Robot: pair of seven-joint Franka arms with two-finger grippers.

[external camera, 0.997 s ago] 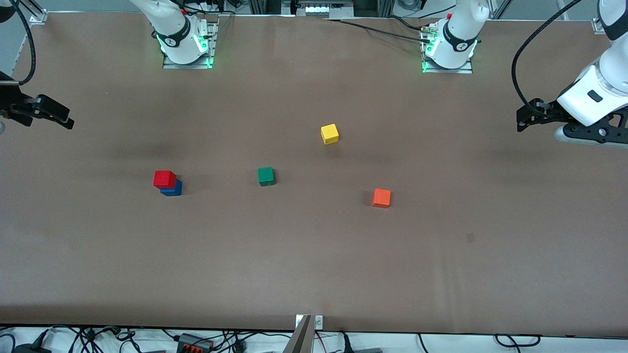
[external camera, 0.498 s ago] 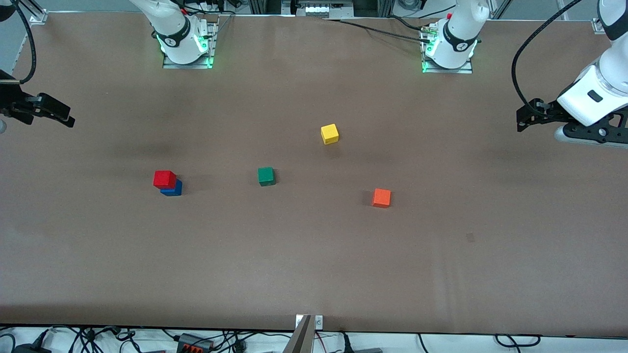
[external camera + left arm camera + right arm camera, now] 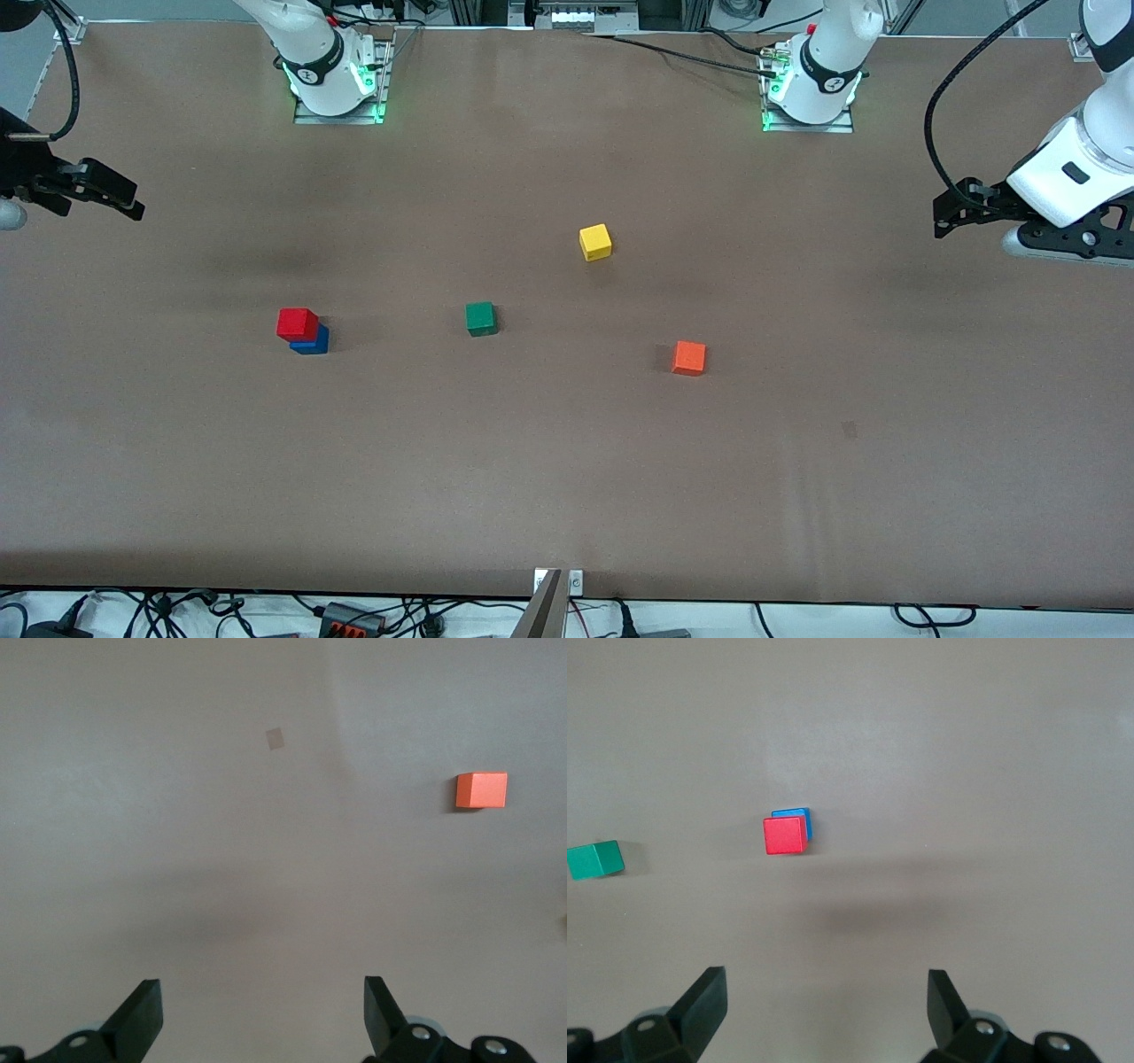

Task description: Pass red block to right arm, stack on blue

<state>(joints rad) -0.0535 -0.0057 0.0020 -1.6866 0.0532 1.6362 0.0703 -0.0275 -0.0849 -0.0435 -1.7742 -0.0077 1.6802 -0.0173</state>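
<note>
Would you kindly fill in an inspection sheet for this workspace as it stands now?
Surface: brown table, one small dark mark.
Job's things: small red cube sits on small blue cube, slightly offset.
Clutter: green cube, yellow cube, orange cube, each apart.
Grippers: right gripper open, empty, at the right arm's table end; left gripper open, empty, at the left arm's end.
Cables: black cables near the bases; more along the table's near edge.
Surroundings: metal frame rails and equipment beyond the table.

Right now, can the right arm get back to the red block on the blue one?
Probably yes. The red block sits on the blue one, and the open right claw hangs over the table's end with only bare table between; the green cube stands aside.
</note>
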